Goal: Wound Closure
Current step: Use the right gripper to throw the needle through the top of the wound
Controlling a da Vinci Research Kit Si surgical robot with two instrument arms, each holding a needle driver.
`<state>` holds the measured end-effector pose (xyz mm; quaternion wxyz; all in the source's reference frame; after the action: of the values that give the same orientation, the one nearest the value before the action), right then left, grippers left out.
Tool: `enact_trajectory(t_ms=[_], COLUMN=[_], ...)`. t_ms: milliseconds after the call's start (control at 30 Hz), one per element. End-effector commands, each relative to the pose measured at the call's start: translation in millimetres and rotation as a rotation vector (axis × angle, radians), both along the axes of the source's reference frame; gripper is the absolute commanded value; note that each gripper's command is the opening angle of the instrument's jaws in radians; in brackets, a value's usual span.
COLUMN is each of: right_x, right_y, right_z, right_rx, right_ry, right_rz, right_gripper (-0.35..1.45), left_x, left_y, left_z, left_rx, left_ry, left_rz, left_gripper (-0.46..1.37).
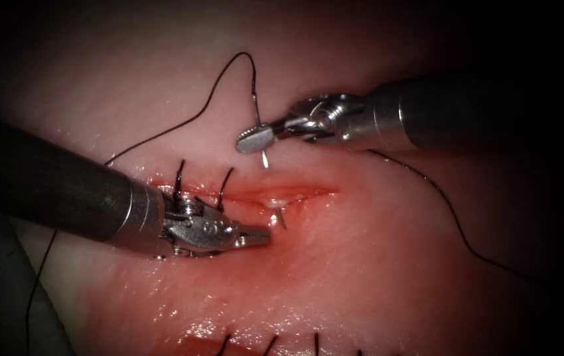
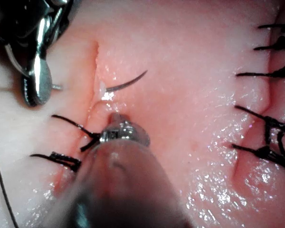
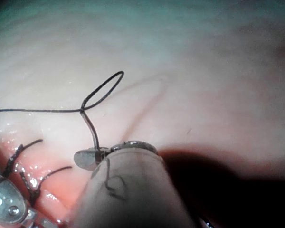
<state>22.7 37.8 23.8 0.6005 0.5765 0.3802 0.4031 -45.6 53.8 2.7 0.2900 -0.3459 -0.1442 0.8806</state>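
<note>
needle [image 1: 263,146] in the tissue [image 1: 387,264] above the cut [image 1: 275,192], tip [image 1: 282,217] seemingly out below

The endoscope looks down on the tissue [image 1: 374,264] from above and in front, at a middle distance, so the cut [image 1: 275,192] runs across the middle of its field, with the left tool [image 1: 255,237] coming in from the picture's left and the right tool [image 1: 255,140] from its right. The left wrist view looks along its own shaft from very close, facing the cut [image 2: 96,80], which here runs up and down. The right wrist view looks along its shaft, equally near, facing pale tissue [image 3: 204,71] on the cut's far side. All three views share the stitched end of the cut; the left wrist and endoscope views also share the right tool [image 2: 38,90].
</note>
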Motion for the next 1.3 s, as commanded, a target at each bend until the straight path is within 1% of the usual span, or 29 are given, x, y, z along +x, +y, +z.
enact_trajectory(t_ms=[33, 233, 400, 600, 867, 967, 1000, 1033, 1067, 1100, 1133, 1167, 1200, 1233, 1267, 1300], right_x=[-0.4, -1.5, -2.0, -2.1, -2.3, -2.5, -2.5, -2.5, -2.4, -2.4, -2.4, -2.4, -2.4, -2.5, -2.7, -2.8], right_y=[-0.4, -2.7, -3.9, -4.5, -4.9, -4.8, -4.7, -4.6, -4.3, -3.8, -3.5, -3.1, -2.8, -2.5, -2.2, -1.9], right_z=[-0.3, -0.9, -1.2, -1.5, -1.2, -1.2, -1.2, -1.2, -1.1, -1.1, -1.0, -0.9, -0.7, -0.5, -0.2, 0.1], right_rx=[-0.003, 0.001, -0.002, 0.007, 0.003, 0.0, -0.007, -0.048, -0.143, -0.229, -0.273, -0.308, -0.316, -0.32, -0.344, -0.369], right_ry=[-0.007, -0.014, -0.015, -0.02, -0.016, -0.021, -0.024, -0.016, -0.002, -0.004, -0.017, -0.038, -0.059, -0.074, -0.08, -0.084], right_rz=[0.001, -0.002, -0.005, -0.005, 0.0, 0.025, 0.037, 0.045, 0.065, 0.094, 0.117, 0.143, 0.168, 0.188, 0.222, 0.262], right_gripper=[-0.35, -0.35, -0.35, -0.35, -0.35, -0.35, -0.35, -0.35, -0.35, -0.35, -0.27, -0.06, 0.07, 0.26, 0.53, 0.87], left_x=[0.0, 0.0, 0.1, 0.1, 0.1, 0.2, 0.2, 0.2, 0.2, 0.2, 0.2, 0.2, 0.2, 0.2, 0.2, 0.2], left_y=[0.0, 0.0, 0.1, 0.2, 0.2, 0.2, 0.1, 0.1, 0.2, 0.1, 0.1, 0.1, 0.1, 0.1, 0.1, 0.1], left_z=[0.0, 0.0, -0.1, -0.2, -0.2, -0.2, -0.2, -0.2, -0.2, -0.2, -0.2, -0.2, -0.2, -0.2, -0.2, -0.2], left_rx=[0.007, 0.007, 0.006, 0.007, 0.007, 0.007, 0.007, 0.007, 0.007, 0.007, 0.007, 0.007, 0.007, 0.007, 0.007, 0.007], left_ry=[-0.007, -0.008, -0.006, -0.002, -0.003, -0.003, -0.003, -0.003, -0.003, -0.003, -0.003, -0.003, -0.003, -0.003, -0.003, -0.003], left_rz=[0.006, 0.006, 0.006, 0.006, 0.007, 0.007, 0.007, 0.007, 0.007, 0.007, 0.007, 0.007, 0.007, 0.007, 0.007, 0.007], left_gripper=[-0.35, -0.35, -0.35, -0.35, -0.35, -0.35, -0.35, -0.35, -0.35, -0.35, -0.35, -0.35, -0.35, -0.35, -0.35, -0.35])
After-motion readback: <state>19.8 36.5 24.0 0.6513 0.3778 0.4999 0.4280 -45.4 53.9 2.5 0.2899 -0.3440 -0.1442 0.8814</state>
